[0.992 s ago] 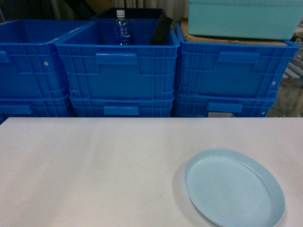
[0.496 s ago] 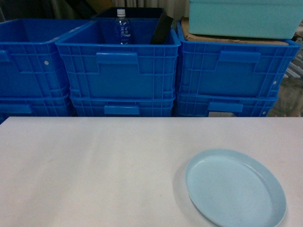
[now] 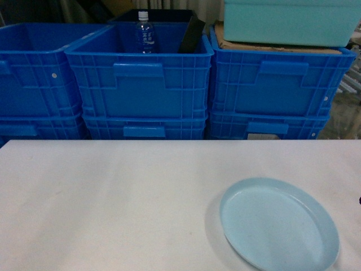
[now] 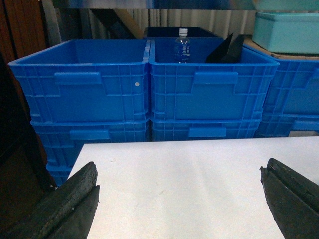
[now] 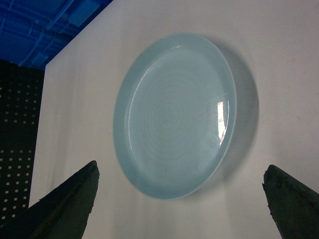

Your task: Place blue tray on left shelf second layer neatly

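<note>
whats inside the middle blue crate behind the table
Inside the middle blue crate a clear water bottle stands upright beside a leaning black object. The crate wall covers their lower parts and the floor.
</note>
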Robot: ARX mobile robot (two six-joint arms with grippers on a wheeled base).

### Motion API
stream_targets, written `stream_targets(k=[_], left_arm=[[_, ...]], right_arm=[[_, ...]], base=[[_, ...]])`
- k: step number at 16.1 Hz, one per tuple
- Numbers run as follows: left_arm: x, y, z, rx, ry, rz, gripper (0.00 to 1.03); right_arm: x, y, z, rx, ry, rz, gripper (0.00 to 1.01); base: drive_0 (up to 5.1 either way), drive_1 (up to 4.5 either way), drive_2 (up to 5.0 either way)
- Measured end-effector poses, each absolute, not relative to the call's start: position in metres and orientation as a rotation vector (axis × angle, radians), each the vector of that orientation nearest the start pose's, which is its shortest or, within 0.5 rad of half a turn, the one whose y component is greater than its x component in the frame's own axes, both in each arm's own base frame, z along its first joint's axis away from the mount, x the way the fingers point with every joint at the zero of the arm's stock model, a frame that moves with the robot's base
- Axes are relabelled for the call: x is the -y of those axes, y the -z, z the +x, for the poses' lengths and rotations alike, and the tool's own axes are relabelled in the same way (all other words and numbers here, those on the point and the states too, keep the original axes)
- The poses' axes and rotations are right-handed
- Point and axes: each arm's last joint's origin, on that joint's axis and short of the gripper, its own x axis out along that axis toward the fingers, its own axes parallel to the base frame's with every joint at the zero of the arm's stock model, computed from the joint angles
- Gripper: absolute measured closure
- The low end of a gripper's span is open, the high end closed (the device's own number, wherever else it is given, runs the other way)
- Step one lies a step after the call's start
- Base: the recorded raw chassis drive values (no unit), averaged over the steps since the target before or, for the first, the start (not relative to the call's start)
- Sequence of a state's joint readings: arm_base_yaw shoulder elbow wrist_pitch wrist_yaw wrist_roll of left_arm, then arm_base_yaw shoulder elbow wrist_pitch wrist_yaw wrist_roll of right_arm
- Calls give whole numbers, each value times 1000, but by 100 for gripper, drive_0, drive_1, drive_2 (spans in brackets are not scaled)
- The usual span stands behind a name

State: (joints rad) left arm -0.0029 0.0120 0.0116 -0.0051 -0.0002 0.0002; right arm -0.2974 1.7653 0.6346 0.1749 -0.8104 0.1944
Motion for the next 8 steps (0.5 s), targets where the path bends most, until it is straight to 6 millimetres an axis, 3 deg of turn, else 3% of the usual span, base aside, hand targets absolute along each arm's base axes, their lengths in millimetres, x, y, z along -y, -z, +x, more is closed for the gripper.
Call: stream_targets(k=[2, 5, 8], left_arm=[[0, -166, 98, -6, 2, 1, 5], [0, -166, 98, -6, 3, 0, 5], [0, -166, 98, -6, 2, 1, 5]], right_arm=[[63, -88, 276, -872, -379, 697, 3], [54, -57, 280, -926, -308, 797, 3], [38, -53, 283, -939, -321, 812, 3]], base=[[0, 0, 0], [0, 0, 0], [0, 0, 0]])
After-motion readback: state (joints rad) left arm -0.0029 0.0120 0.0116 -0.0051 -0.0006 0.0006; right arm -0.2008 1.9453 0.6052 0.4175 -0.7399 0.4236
